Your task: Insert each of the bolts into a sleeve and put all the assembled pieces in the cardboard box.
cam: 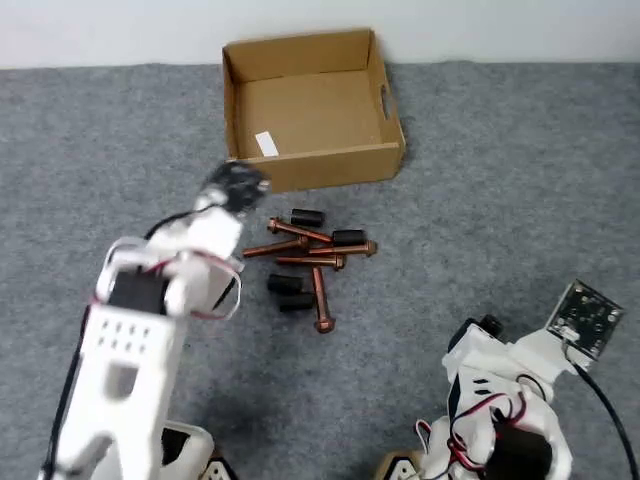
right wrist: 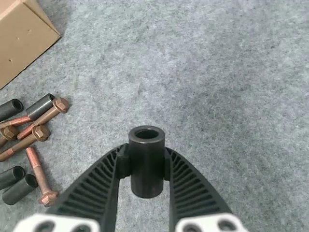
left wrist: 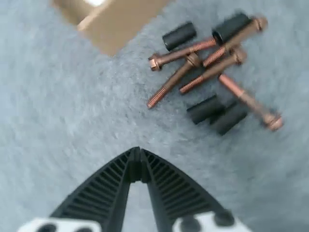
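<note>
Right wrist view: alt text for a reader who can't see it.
The right gripper is shut on a black sleeve, its open end toward the camera, over grey carpet. Beyond it lie copper bolts, more sleeves and a corner of the cardboard box.

My left arm [cam: 150,300] extends up from lower left, left pincer [left wrist: 140,164] closed; my right arm [cam: 500,400] sits folded lower right, right pincer [right wrist: 145,155] clamping a sleeve [right wrist: 146,140].

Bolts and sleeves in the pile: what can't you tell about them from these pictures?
Left wrist view: blur hides whether one sleeve is already on a bolt.
Right wrist view: the picture's edge cuts off a sleeve and a bolt.
High view: overlapping bolts hide parts of each other; thread detail is too small.
</note>
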Controlling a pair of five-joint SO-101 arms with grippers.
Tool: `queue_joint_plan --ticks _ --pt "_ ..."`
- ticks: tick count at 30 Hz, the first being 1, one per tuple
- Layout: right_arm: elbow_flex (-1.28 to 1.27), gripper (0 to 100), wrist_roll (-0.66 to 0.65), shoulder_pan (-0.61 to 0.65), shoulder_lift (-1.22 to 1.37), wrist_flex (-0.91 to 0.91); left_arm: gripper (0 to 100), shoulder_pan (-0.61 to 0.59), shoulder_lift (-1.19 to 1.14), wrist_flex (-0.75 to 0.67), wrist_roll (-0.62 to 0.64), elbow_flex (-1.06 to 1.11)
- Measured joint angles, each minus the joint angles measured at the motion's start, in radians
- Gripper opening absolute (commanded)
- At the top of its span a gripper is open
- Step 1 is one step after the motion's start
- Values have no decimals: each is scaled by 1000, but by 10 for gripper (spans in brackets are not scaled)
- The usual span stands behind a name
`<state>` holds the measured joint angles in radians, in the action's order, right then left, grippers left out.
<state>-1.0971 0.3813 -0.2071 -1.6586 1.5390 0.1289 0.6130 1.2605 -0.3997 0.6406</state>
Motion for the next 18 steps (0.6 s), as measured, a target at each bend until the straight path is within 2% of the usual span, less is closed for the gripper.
queue_joint_plan --ticks 2,4,8,10,13,18 --pt "0 8 0 0 0 0 6 0 -101 -28 -160 -38" --pt "0 8 0 0 0 0 6 0 -199 -52 -255 -81" --pt "0 8 0 -26 0 0 11 5 -400 -63 -298 -215" --pt "0 8 0 -37 0 0 47 5 -516 -35 -304 -310" --pt "0 8 0 -37 0 0 126 11 -686 74 -308 -482" --pt "0 8 0 -37 0 0 137 61 -959 275 -341 -778"
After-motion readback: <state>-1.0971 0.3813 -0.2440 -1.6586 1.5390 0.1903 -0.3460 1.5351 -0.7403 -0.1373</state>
